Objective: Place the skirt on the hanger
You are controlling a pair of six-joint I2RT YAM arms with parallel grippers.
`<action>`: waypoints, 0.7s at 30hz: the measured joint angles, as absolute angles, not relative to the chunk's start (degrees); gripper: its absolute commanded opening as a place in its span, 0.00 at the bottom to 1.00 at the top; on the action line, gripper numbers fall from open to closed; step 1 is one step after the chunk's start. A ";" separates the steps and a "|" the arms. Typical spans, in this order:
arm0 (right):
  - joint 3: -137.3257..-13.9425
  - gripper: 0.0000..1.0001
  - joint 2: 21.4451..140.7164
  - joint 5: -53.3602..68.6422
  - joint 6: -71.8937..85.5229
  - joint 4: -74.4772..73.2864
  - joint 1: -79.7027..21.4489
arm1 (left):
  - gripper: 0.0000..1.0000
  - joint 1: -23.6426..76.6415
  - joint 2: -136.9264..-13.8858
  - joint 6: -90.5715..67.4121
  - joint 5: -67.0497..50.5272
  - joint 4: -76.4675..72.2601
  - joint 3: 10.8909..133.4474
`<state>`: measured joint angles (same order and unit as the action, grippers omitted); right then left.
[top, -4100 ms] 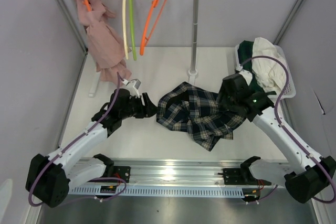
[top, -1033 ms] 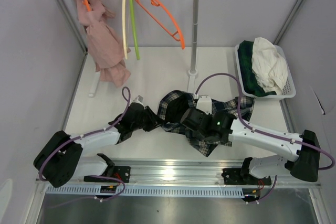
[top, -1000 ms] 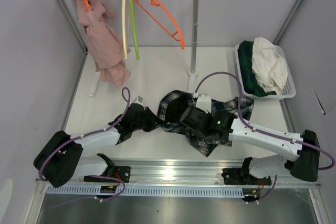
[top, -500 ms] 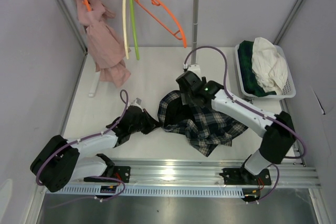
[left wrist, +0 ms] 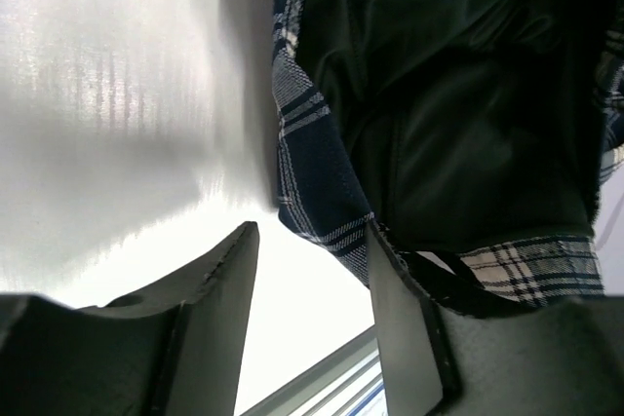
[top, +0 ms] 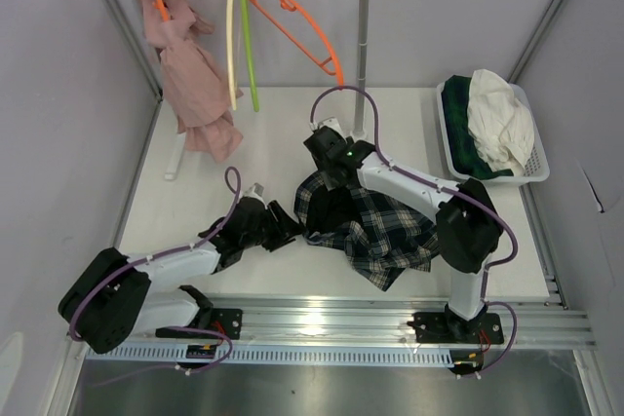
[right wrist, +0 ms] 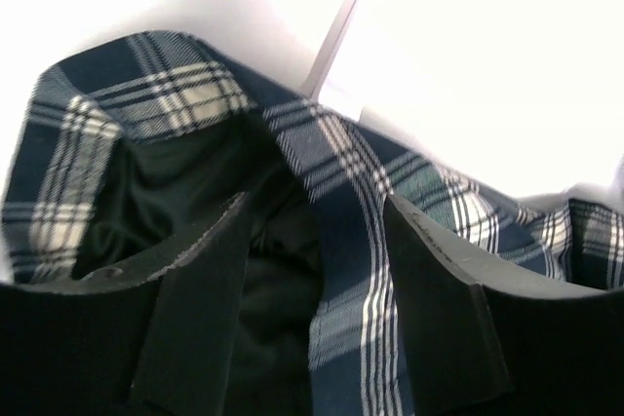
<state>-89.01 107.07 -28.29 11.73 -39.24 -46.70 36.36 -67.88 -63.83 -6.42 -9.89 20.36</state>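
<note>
Crumpled skirt (top: 380,231), right claw (right wrist: 317,209) astride it (parted)

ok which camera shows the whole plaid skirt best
Top external: the plaid skirt shows nearly whole, crumpled on the table. The left wrist view shows only a hem edge and black lining; the right wrist view, one plaid fold over lining.
</note>
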 measured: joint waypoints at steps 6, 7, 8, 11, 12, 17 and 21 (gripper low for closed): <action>-90.37 0.53 109.54 -28.38 10.04 -39.53 -45.63 | 0.56 36.36 -70.43 -63.94 -6.85 -10.87 20.38; -90.45 0.52 109.54 -28.40 9.91 -39.53 -45.45 | 0.57 36.36 -70.50 -63.96 -6.92 -11.14 20.38; -90.52 0.52 109.54 -28.42 9.80 -39.51 -45.32 | 0.60 36.36 -70.50 -64.01 -7.07 -11.46 20.38; -90.56 0.49 109.54 -28.40 9.69 -39.53 -45.28 | 0.62 36.38 -69.58 -64.12 -7.14 -12.08 20.38; -90.56 0.48 109.54 -28.42 9.58 -39.51 -45.28 | 0.63 36.38 -68.75 -64.16 -7.09 -12.21 20.38; -90.56 0.44 109.54 -28.40 9.34 -39.48 -45.28 | 0.64 36.38 -65.73 -63.96 -6.98 -12.23 21.45; -90.56 0.41 109.62 -28.42 9.30 -39.48 -45.28 | 0.62 36.40 -67.33 -63.99 -7.03 -12.14 22.96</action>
<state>-90.56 109.62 -28.42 9.30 -39.48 -45.28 36.40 -67.33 -63.99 -7.03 -12.14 22.96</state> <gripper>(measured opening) 0.418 0.630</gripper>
